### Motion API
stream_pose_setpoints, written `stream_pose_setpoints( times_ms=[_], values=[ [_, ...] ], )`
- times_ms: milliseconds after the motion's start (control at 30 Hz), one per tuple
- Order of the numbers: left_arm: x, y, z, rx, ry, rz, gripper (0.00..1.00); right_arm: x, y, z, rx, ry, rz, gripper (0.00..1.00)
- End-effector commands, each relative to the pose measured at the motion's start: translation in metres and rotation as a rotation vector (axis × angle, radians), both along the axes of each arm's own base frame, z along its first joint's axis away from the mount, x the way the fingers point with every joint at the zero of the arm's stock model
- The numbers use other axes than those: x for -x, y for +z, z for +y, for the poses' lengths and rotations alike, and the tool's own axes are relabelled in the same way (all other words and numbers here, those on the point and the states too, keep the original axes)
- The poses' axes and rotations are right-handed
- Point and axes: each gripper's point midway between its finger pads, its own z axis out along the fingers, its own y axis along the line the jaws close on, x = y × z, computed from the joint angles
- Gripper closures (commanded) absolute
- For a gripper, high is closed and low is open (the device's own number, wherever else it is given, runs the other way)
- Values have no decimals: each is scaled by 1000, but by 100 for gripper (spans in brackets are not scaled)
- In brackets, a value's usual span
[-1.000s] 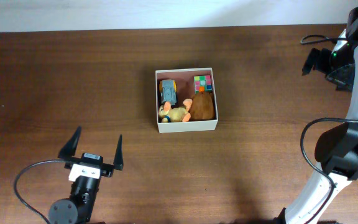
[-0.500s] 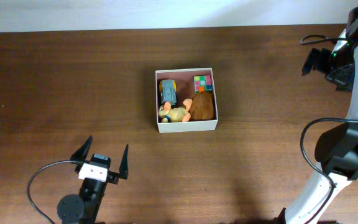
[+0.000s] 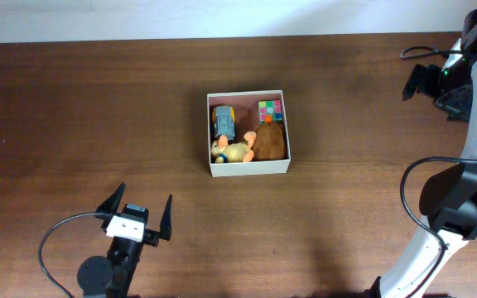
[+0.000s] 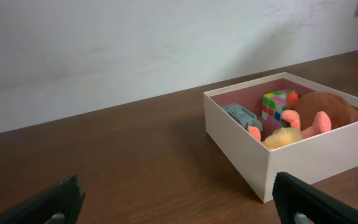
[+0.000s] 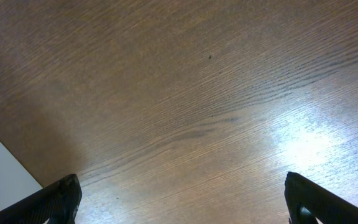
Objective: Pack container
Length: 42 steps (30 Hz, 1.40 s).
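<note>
Container (image 3: 249, 166) judged light, thin-walled, fairly stiff; best taken at wall rim. Left gripper (image 3: 146, 192) and right gripper (image 5: 182, 193), well apart from container, are spread wide, nothing held.

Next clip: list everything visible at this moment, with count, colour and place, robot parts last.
container: one, white walls, pink-brown inside, table centre.
grey toy: one, grey, container's far-left corner.
puzzle cube: one, multicoloured, container's far-right corner.
yellow plush: one, yellow with pink-orange parts, container's near-left.
brown plush: one, brown, container's near-right.
table: one, dark brown wood, under everything.
left gripper: one, black, open, empty, near-left of container.
right gripper: one, black, open, empty, over bare table.
</note>
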Motion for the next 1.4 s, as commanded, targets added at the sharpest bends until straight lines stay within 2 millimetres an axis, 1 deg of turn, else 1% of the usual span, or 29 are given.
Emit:
stream_pose_setpoints(
  times_ms=[0,400,500,567,633,700,800,867,933,1033,1100,1133,1167,1233,1300,1367],
  values=[
    [1,-1,-1,-8,-6,-3,1,0,-3,-1,8,-7,11,1],
    [1,-1,-1,-8,-6,-3,1,0,-3,-1,8,-7,12,1],
    [1,-1,-1,-8,-6,-3,1,-1,-3,3,8,2,10,1],
    [1,-1,-1,-8,-6,-3,1,-1,7,9,16,15,-13,1],
    [1,-1,-1,-8,-6,-3,1,-1,22,18,27,34,-46,1],
    [1,-1,-1,-8,-6,-3,1,2,42,28,40,56,-94,1],
    [1,-1,-1,-8,-6,-3,1,10,79,49,71,102,-182,1],
    [1,-1,-1,-8,-6,-3,1,21,102,58,118,125,-227,1],
    [1,-1,-1,-8,-6,-3,1,39,121,74,135,158,-268,2],
    [1,-1,-1,-8,-6,-3,1,73,136,99,135,214,-306,1],
    [1,-1,-1,-8,-6,-3,1,96,141,115,137,256,-348,1],
    [1,-1,-1,-8,-6,-3,1,104,141,120,139,269,-370,1],
    [1,-1,-1,-8,-6,-3,1,119,139,130,129,287,-427,1],
    [1,-1,-1,-8,-6,-3,1,132,137,138,105,288,-497,1],
    [1,-1,-1,-8,-6,-3,1,140,136,146,83,306,-596,1],
    [1,-1,-1,-8,-6,-3,1,144,137,149,80,312,-704,1]
  ],
)
